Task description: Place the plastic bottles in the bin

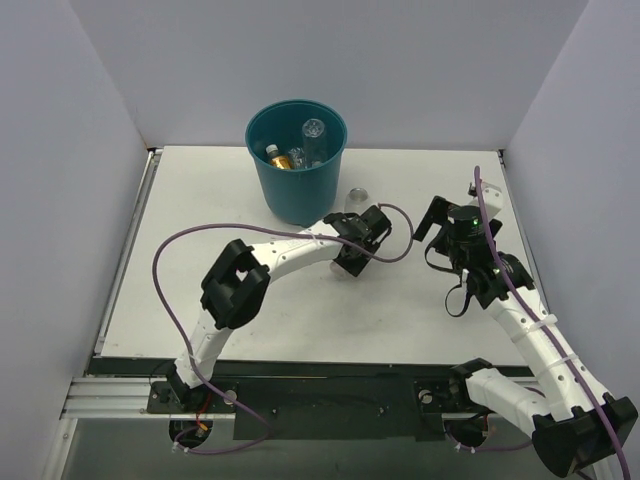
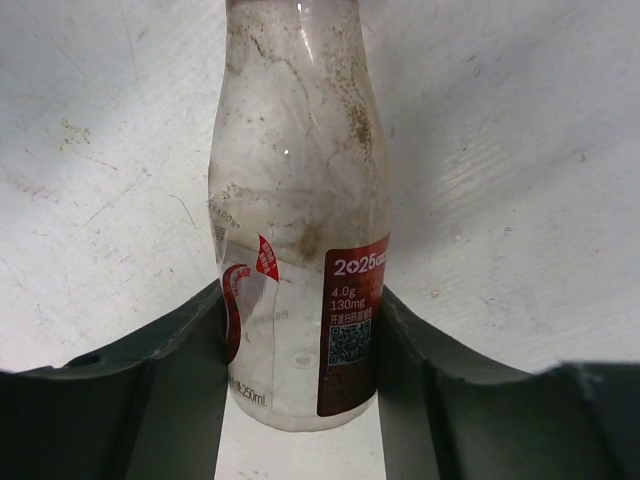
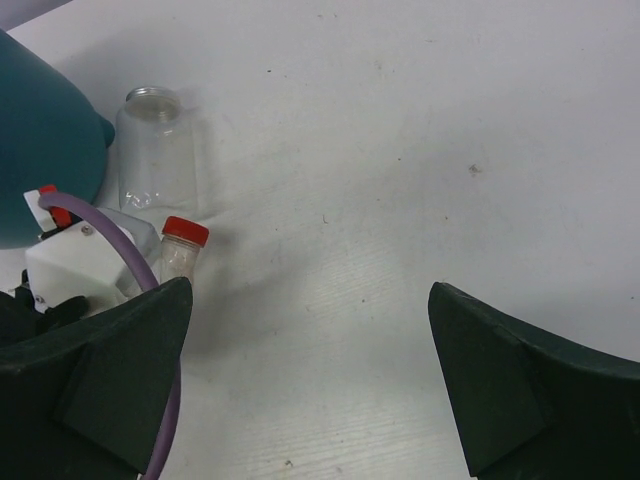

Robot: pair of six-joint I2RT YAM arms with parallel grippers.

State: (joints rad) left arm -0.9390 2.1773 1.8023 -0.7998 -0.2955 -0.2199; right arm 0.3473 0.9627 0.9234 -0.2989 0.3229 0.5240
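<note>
The table (image 1: 200, 300) is white, walled in on the left, far and right sides. The left arm (image 1: 235, 285) reaches from the near left corner to the middle of the table, a purple cable (image 1: 170, 260) looping beside it. The right arm (image 1: 530, 330) rises from the near right corner and bends over the right half of the table.

The bin (image 1: 300, 190) stands upright at the middle of the far edge. In it lie a clear bottle (image 1: 313, 130) and an orange bottle (image 1: 283, 158); what else is there is too small to tell.

The left gripper (image 2: 300, 300) is at the table's middle, just on the near side of the bin. It is clamped on the red-capped bottle (image 2: 300, 250), one finger (image 2: 180, 380) against each side of its labelled lower half, base toward the palm and neck pointing away. The bottle is clear, streaked with pale residue, with a red label. Whether it touches the table cannot be told.

A capless bottle (image 1: 357, 197), clear and wide-mouthed, lies on its side on the table just right of the bin, apart from the left gripper.

The right gripper (image 3: 310, 290) hangs over the right half, jaws wide apart with nothing between them.
</note>
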